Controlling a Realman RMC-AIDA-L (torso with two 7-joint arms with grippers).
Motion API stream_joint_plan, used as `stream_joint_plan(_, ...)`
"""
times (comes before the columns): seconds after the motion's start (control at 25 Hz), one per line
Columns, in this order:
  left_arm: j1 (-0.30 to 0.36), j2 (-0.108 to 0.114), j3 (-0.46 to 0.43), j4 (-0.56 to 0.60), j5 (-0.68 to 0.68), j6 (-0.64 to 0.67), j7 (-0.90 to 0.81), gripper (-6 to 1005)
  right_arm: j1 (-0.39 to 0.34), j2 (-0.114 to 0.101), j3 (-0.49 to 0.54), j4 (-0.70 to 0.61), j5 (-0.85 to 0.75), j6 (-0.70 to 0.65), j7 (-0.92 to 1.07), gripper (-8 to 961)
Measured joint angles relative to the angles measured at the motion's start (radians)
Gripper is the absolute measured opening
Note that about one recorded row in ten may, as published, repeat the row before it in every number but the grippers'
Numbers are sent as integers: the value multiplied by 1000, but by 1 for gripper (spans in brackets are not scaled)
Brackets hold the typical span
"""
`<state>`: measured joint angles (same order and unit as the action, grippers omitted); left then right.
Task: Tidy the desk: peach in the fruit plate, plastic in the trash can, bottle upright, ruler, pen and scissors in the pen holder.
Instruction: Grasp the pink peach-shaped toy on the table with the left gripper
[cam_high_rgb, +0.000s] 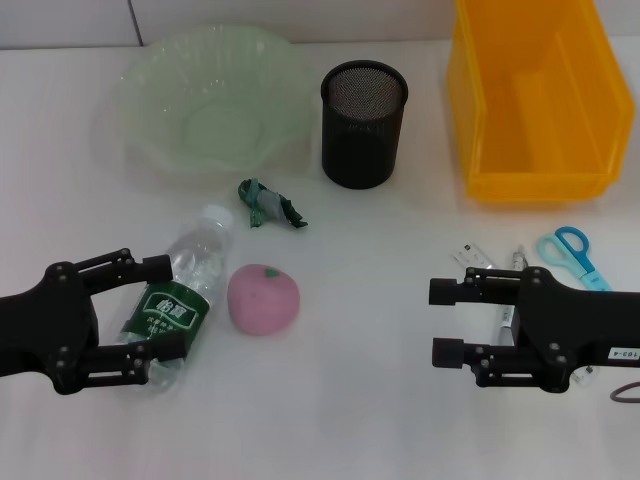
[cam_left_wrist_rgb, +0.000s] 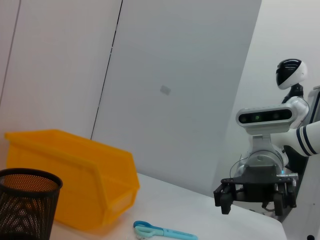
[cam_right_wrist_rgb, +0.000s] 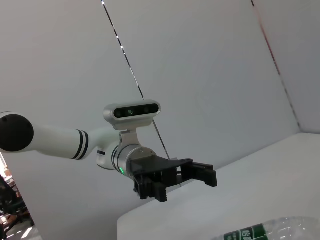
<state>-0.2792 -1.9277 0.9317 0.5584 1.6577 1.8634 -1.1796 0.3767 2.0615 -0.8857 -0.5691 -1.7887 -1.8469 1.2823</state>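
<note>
White characters are printed on the green label of the clear plastic bottle (cam_high_rgb: 178, 308); "T03-4" is marked on the right tool (cam_high_rgb: 446, 321)

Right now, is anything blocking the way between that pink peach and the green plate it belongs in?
Partly. The crumpled plastic wrapper lies on the table between the peach and the fruit plate. It is low, so lifting the peach over it should probably clear it.

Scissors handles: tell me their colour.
Light blue; the scissors show best in the head view, beside the right gripper.
</note>
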Motion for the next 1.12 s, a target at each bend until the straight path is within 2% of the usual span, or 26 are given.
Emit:
stream_joint_plan(0.56, 0, -8, 1, 0, 2, -2, 0, 864, 3, 2, -1, 0, 0, 0, 0, 700)
stream_joint_plan(0.76, 0, -8, -3, 44, 2, -11, -68, 863, -4, 1, 4, 0, 0, 1, 0, 699)
stream_joint_plan(0.84, -5, -10, -2, 164, 8, -31, -213, 863, -11, -2, 8, 0, 0, 2, 0, 699)
stream_joint_plan(0.88, -5, -10, -2, 164, 8, -31, -213, 863, -16, -4, 10, 0, 0, 2, 0, 699)
stream_joint_plan(0.92, -41, -16, -5, 302, 63, -42, -386, 863, -20, -5, 12, 0, 0, 3, 0, 699)
stream_joint_plan(1.0, -66, -22, -6, 350, 97, -42, -439, 863, -33, -10, 24, 0, -1, 8, 0, 699)
stream_joint_plan(1.08, -116, -42, -3, 434, 187, -43, -529, 863, -45, -13, 56, -1, -16, 15, 0, 699)
stream_joint_plan(1.12, -143, -59, 0, 470, 244, -44, -571, 863, -50, -14, 80, -1, -31, 18, 0, 699)
